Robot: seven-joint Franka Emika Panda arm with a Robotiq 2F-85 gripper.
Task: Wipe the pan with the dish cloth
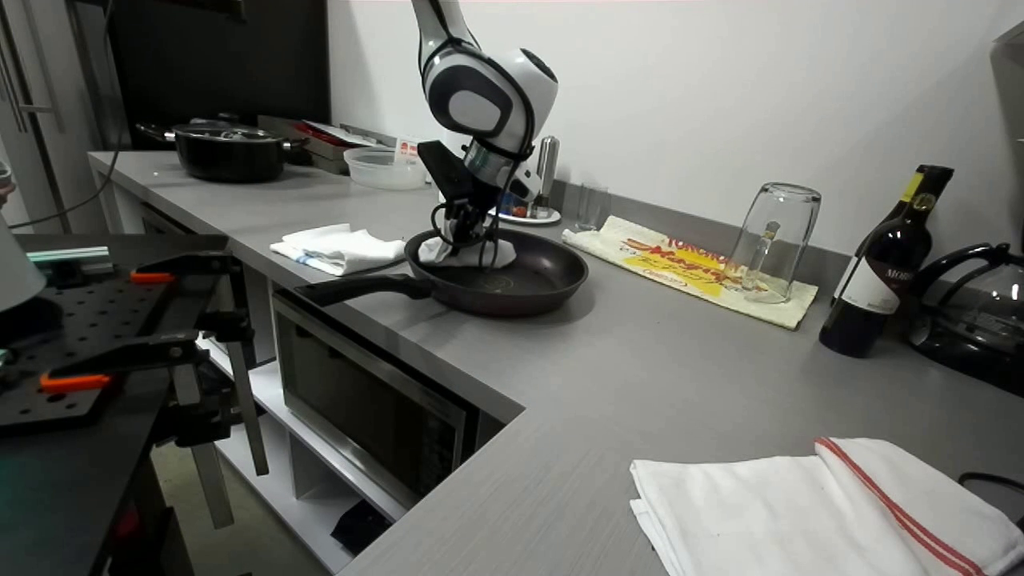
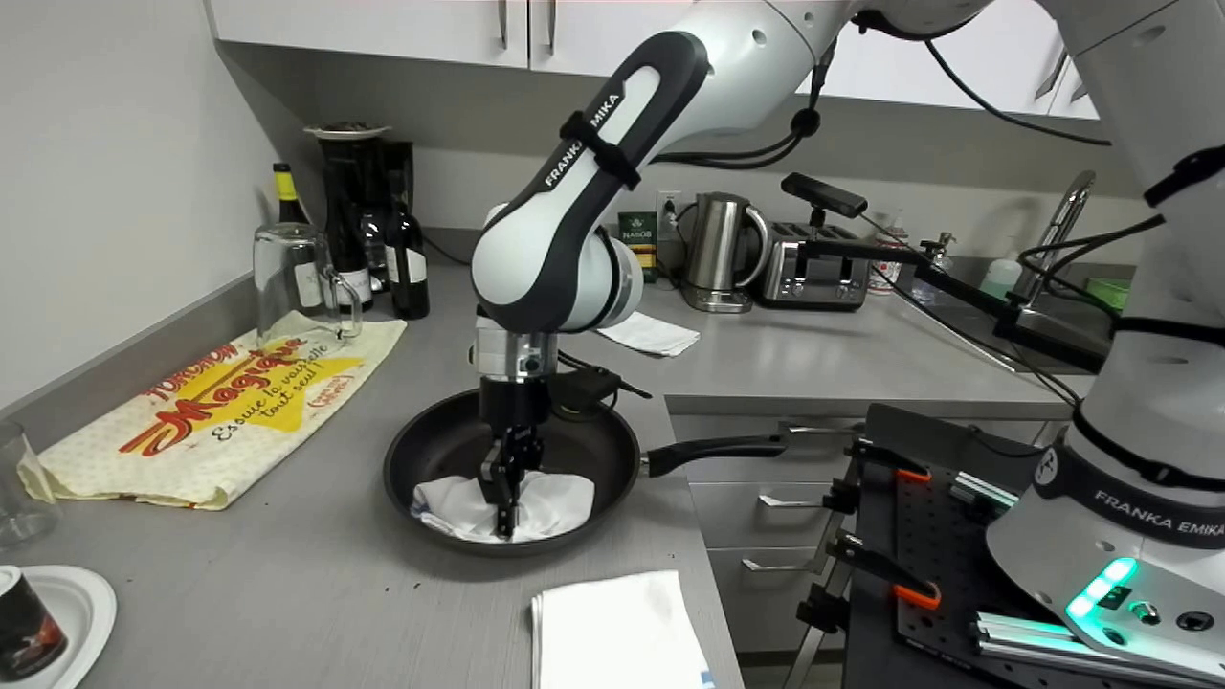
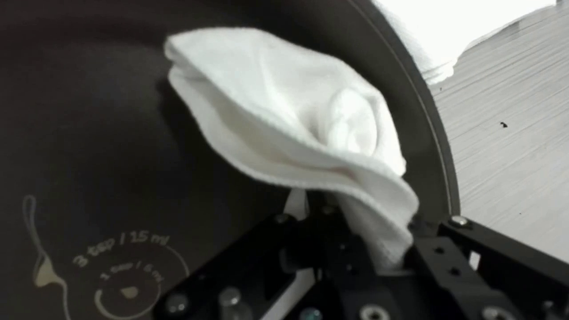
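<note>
The dark frying pan (image 1: 520,300) sits on the grey counter in both exterior views (image 2: 584,435), its black handle reaching past the counter edge. Its dark inner floor with printed markings fills much of the wrist view (image 3: 89,146). A crumpled white dish cloth (image 2: 555,502) lies bunched inside the pan; it also shows in an exterior view (image 1: 500,254) and the wrist view (image 3: 275,98). My gripper (image 2: 504,512) points down into the pan. In the wrist view its fingers (image 3: 371,226) are closed around a fold of the cloth. The fingertips are hidden by cloth.
A folded white cloth (image 1: 340,250) lies beside the pan. A red-striped white cloth (image 1: 784,512) lies farther along the counter. A yellow printed towel (image 2: 258,411) bears an upturned glass pitcher (image 2: 297,277). A wine bottle (image 1: 884,264) and a white plate (image 2: 91,612) stand nearby.
</note>
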